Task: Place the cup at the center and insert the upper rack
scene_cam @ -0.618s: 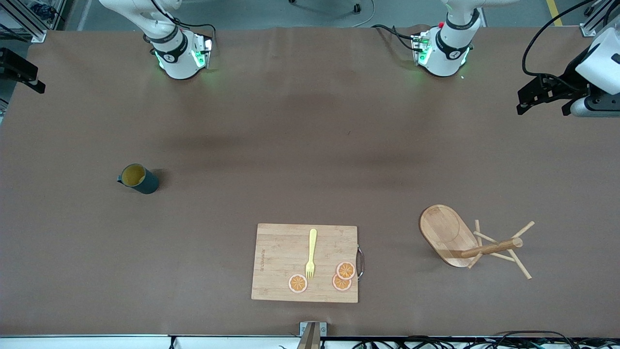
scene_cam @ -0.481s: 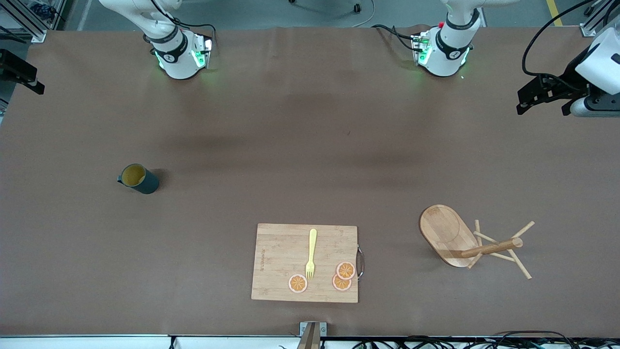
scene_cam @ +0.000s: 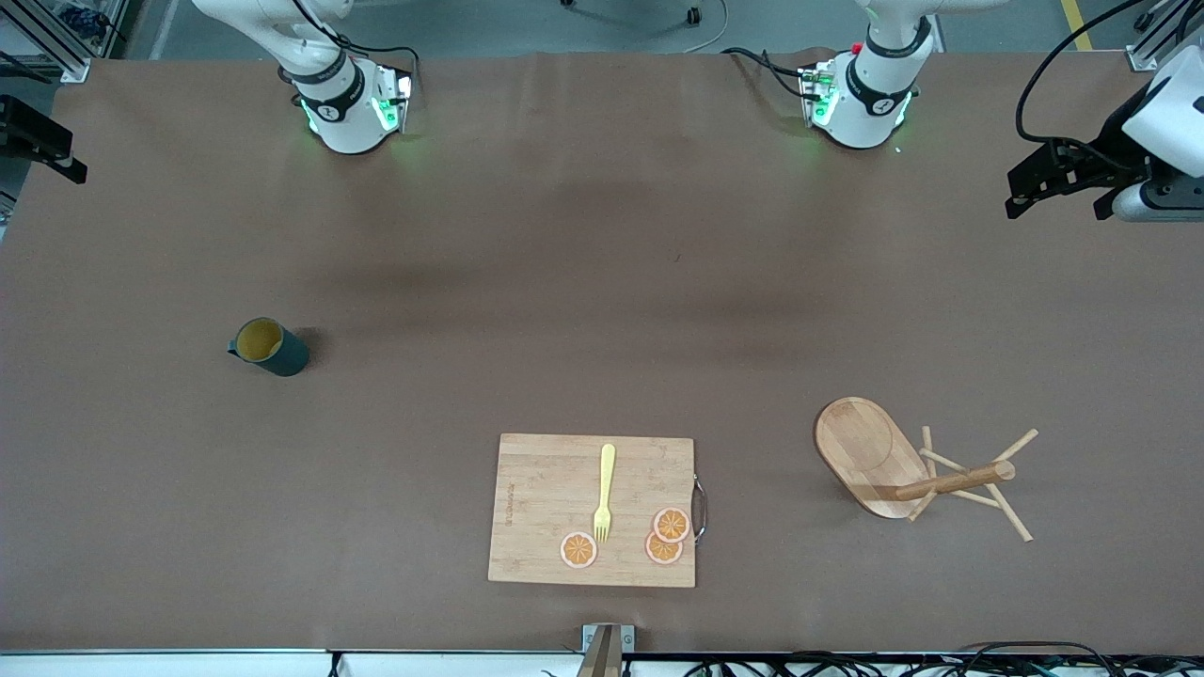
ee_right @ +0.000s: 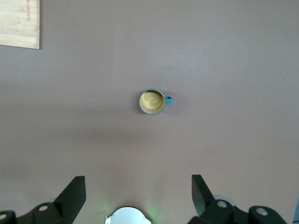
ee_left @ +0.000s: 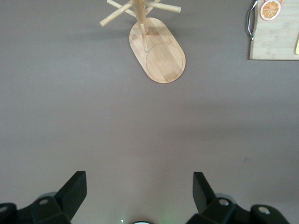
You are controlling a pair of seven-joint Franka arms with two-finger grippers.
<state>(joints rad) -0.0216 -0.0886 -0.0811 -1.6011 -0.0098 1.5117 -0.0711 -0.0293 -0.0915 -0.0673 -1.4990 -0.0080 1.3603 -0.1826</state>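
The dark teal cup [scene_cam: 269, 347] with a yellow inside stands upright toward the right arm's end of the table; in the right wrist view the cup [ee_right: 153, 102] is well ahead of the open fingers. The upper rack [scene_cam: 901, 467], a wooden mug tree with an oval base, stands toward the left arm's end, and also shows in the left wrist view [ee_left: 159, 55]. My left gripper [scene_cam: 1053, 188] hangs open and empty, high over the table's edge [ee_left: 138, 191]. My right gripper [scene_cam: 45, 149] hangs open and empty, high at the other end [ee_right: 138, 191].
A bamboo cutting board [scene_cam: 546, 498] lies near the front edge at mid-table, with a yellow fork [scene_cam: 605, 492] and three orange slices [scene_cam: 664, 536] on it. Its corner shows in both wrist views [ee_left: 276, 44] [ee_right: 18, 23]. The brown table [scene_cam: 602, 282] spreads between cup and rack.
The left arm's hand has drifted very slightly upward at the table's end. The cup, the rack and the right arm have not moved.
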